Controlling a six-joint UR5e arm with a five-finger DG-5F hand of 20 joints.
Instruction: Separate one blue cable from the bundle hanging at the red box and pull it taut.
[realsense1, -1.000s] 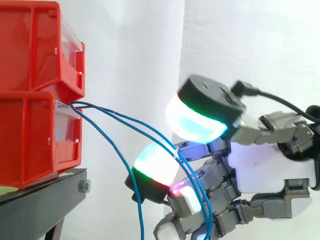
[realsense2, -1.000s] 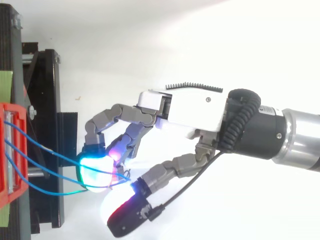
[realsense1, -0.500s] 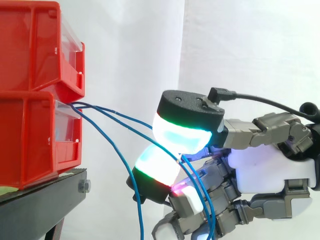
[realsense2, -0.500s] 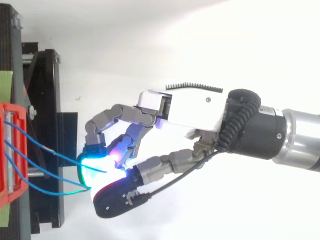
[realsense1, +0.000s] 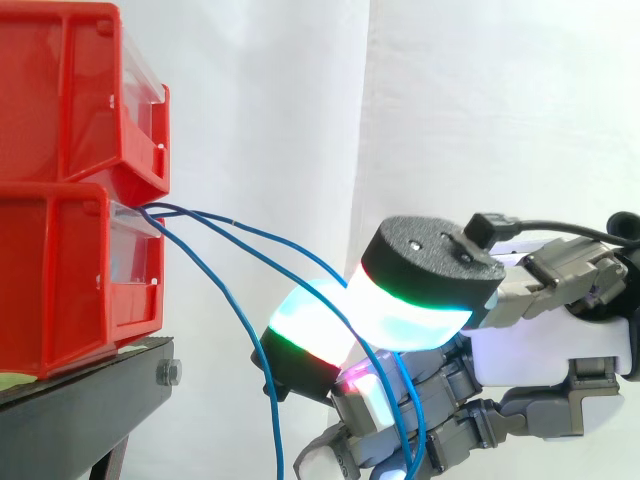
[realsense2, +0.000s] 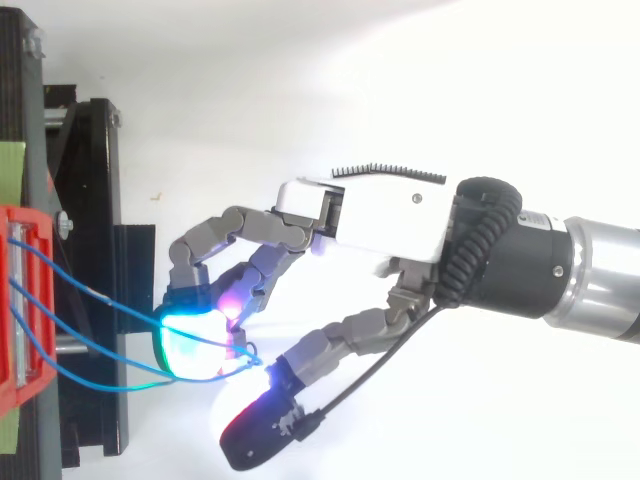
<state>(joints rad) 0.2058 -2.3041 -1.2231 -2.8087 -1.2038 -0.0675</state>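
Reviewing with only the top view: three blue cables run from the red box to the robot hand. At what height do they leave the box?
Observer: From the top front of the lower red bin, just under the upper red bin stacked on it.
Operator: Do all three slope the same?
Observer: No. Two blue cables slope gently down to the robot hand; the third cable drops steeply on its box side.

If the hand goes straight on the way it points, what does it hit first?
The blue cables, already against the hand. Past them, likely the lower red bin front; depth is unclear.
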